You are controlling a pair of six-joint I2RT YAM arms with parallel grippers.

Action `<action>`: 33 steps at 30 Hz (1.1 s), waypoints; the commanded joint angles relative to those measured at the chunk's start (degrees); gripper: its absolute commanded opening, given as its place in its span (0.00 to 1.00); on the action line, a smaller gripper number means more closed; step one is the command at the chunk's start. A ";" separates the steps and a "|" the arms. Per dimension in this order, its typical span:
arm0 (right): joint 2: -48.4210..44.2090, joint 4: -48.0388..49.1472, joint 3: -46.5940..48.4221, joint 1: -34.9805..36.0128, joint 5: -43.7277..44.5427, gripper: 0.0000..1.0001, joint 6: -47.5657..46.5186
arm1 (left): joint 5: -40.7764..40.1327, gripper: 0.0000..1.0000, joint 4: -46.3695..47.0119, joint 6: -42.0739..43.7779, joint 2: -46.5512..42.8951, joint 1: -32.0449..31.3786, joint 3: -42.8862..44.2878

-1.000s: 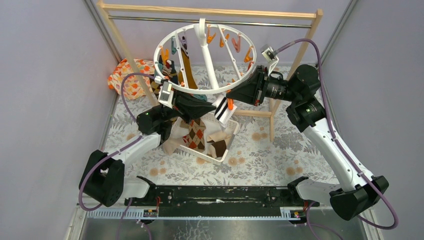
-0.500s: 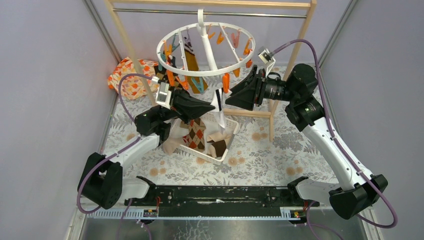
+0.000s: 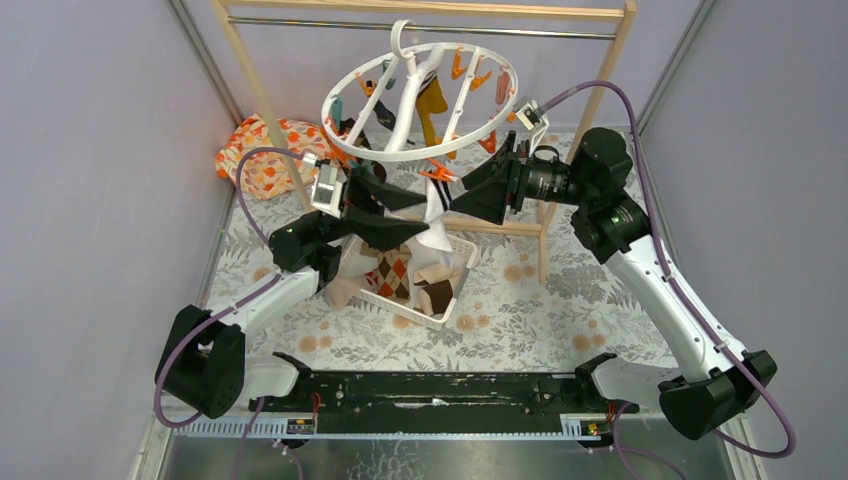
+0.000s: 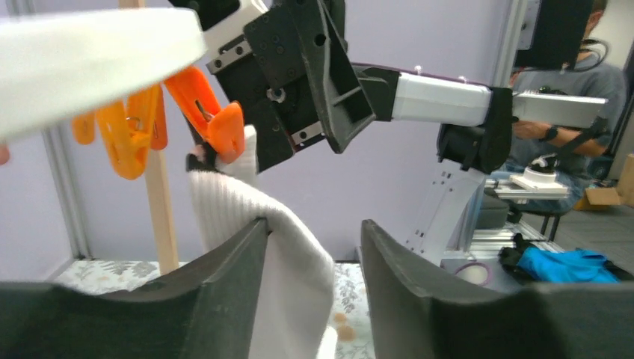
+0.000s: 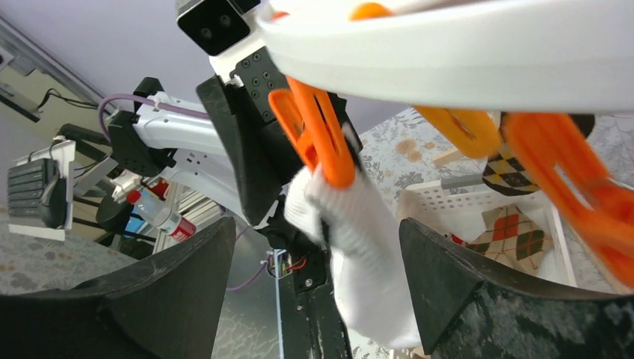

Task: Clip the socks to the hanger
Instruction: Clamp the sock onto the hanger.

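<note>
Ribbed white sock (image 4: 284, 258) hangs from orange plastic clip (image 4: 221, 124); left gripper (image 4: 314, 228), right gripper (image 5: 315, 224) spread, probably not gripping.

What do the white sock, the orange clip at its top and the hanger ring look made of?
White sock: knitted fabric, matte, ribbed rows visible. Orange clip: moulded plastic, smooth, slightly glossy, likely. Hanger ring: white plastic by its smooth, even sheen; blurred, so unsure.
</note>
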 commanded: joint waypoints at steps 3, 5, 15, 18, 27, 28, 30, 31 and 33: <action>-3.95 -0.93 1.22 0.25 7.64 0.87 -2.65 | -0.19 0.99 3.67 -0.36 0.29 0.36 -0.14; -5.01 -1.92 0.93 0.27 11.00 0.87 -3.33 | -0.24 0.99 2.19 0.29 -0.11 0.36 -0.56; -7.72 -7.51 0.23 0.26 20.65 0.88 -6.30 | -8.80 0.99 -28.55 17.85 -9.88 0.36 -6.22; -8.44 -8.57 -0.66 0.30 23.19 0.88 -7.17 | -16.79 0.99 -39.12 23.04 -13.90 0.36 -8.49; -10.00 -9.62 -4.74 0.34 29.75 0.87 -7.91 | -34.15 0.99 -45.13 24.38 -18.76 -4.23 -11.07; -10.28 -10.08 -5.07 0.27 31.05 0.87 -8.25 | -35.12 0.99 -45.88 24.29 -19.05 -5.12 -10.74; -10.97 -10.82 -5.75 0.31 33.51 0.87 -8.66 | -35.33 0.98 -48.55 23.70 -19.57 -7.02 -8.91; -11.37 -10.96 -6.04 0.25 34.65 0.87 -8.92 | -35.42 0.97 -50.30 23.62 -19.74 -8.05 -7.23; -12.06 -11.16 -6.56 0.29 35.82 0.87 -8.80 | -36.72 0.97 -54.68 25.07 -20.34 -10.89 -4.84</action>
